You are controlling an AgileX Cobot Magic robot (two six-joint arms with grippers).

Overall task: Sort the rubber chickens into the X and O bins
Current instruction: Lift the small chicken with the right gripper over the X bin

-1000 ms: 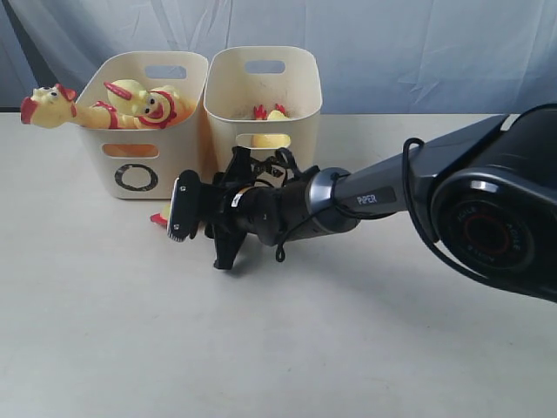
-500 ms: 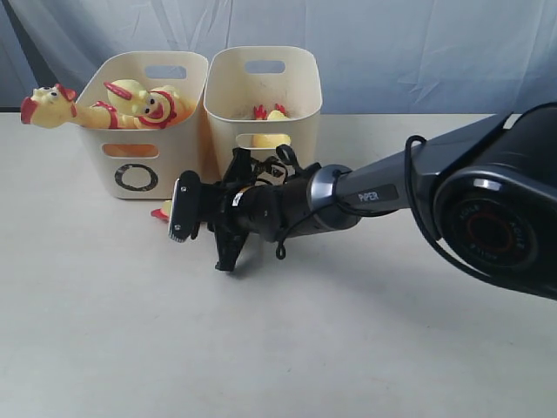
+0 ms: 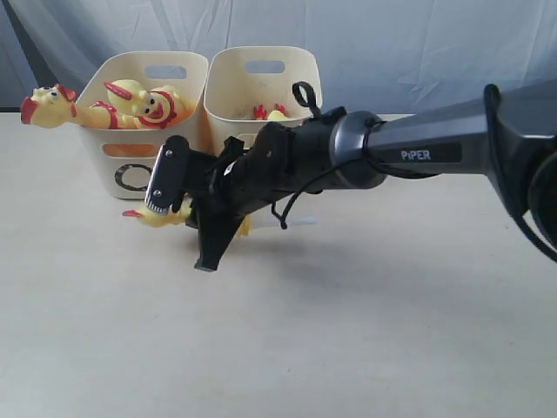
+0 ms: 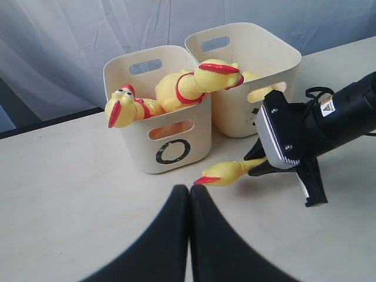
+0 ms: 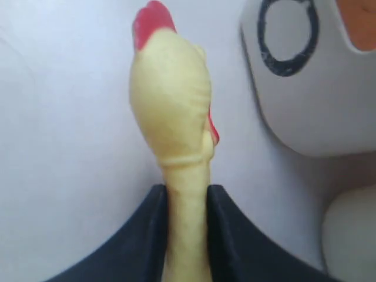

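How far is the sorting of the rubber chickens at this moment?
Done: two chickens lie in the O bin, and yellow and red parts show in the second bin; its mark is hidden. In hand: the right gripper is shut on a rubber chicken beside the O bin. Left: drop that chicken into a bin. The left gripper is shut and empty.
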